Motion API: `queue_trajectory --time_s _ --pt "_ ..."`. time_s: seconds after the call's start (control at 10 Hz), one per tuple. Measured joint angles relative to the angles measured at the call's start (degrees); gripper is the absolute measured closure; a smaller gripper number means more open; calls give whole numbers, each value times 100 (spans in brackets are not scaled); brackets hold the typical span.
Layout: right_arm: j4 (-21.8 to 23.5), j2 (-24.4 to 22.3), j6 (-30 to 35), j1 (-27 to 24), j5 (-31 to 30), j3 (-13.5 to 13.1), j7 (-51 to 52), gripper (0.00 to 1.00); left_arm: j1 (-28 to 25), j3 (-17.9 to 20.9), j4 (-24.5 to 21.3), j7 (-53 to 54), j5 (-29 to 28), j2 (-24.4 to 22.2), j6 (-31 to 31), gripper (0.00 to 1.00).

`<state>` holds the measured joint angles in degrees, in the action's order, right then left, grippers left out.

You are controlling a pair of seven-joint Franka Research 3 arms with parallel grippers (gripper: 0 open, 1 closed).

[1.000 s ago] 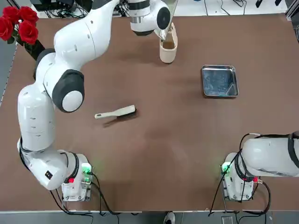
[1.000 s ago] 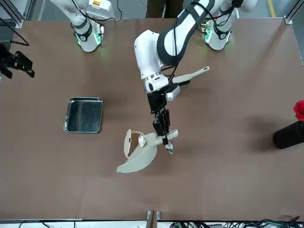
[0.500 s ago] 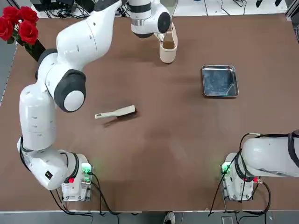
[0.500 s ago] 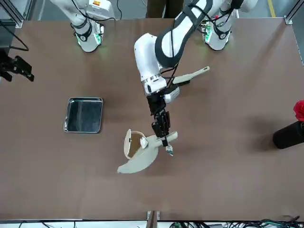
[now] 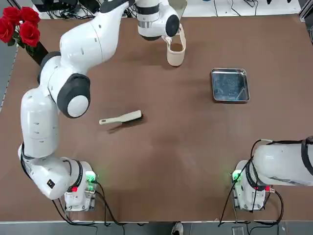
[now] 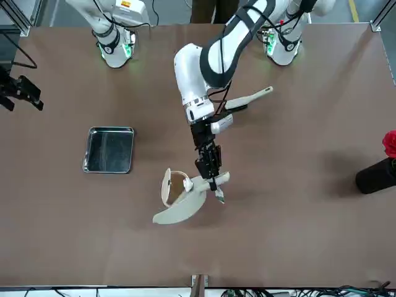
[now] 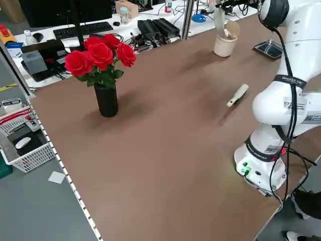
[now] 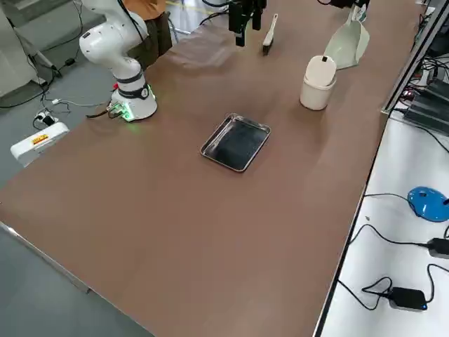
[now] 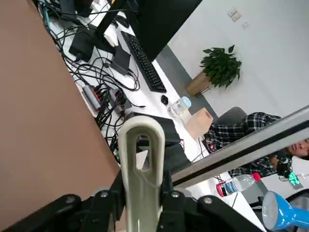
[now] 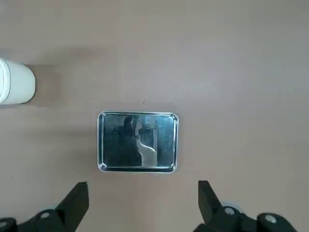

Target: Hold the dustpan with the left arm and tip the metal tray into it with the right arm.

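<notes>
1. Compared with a second ago, the left arm's wrist has turned a little, and the dustpan [image 6: 179, 207] it carries has edged slightly toward the robot's right. The metal tray [image 5: 230, 84] and the brush [image 5: 121, 118] lie where they were.
2. Nearest the bases, the brush lies flat on the table [image 5: 161, 156], well apart from both task things.
3. Further out on the robot's right, the metal tray sits flat on the table, nothing touching it. The right gripper [image 6: 18, 93] hangs high above the table's right side, looking down at the tray, fingers [image 10: 72, 205] spread wide with nothing between them.
4. Farthest out, the left arm reaches across to the far edge. The left gripper [image 6: 212, 179] is clamped on the dustpan's stubby handle [image 9: 141, 159], the scoop tilted, its wide mouth lifted off the table.
5. The cream bin [image 6: 172, 187] stands just beside the dustpan, toward the tray's side. The dustpan and tray are well apart.
6. A vase of red roses [image 5: 20, 27] stands at the far left corner.
</notes>
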<state>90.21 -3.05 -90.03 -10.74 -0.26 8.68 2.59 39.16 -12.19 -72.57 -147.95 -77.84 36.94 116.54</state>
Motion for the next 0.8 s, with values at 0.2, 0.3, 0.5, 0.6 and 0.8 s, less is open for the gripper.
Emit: queue_trajectory --time_s 0.2,0.3,0.5,0.6,0.8 --pt "0 0 7 0 -1 0 2 0 78 -1 9 0 -104 0 0 68" --pt "0 0 10 0 -15 -1 4 0 88 -1 31 -1 -107 0 0 68" --pt "0 0 13 0 -27 -2 5 0 87 0 150 -1 -108 -2 0 68" --pt "0 0 13 0 -29 -2 5 0 85 0 189 -1 -108 -2 0 68" --pt "0 0 13 -1 -31 -3 5 0 25 9 255 -1 -2 -38 -34 68"
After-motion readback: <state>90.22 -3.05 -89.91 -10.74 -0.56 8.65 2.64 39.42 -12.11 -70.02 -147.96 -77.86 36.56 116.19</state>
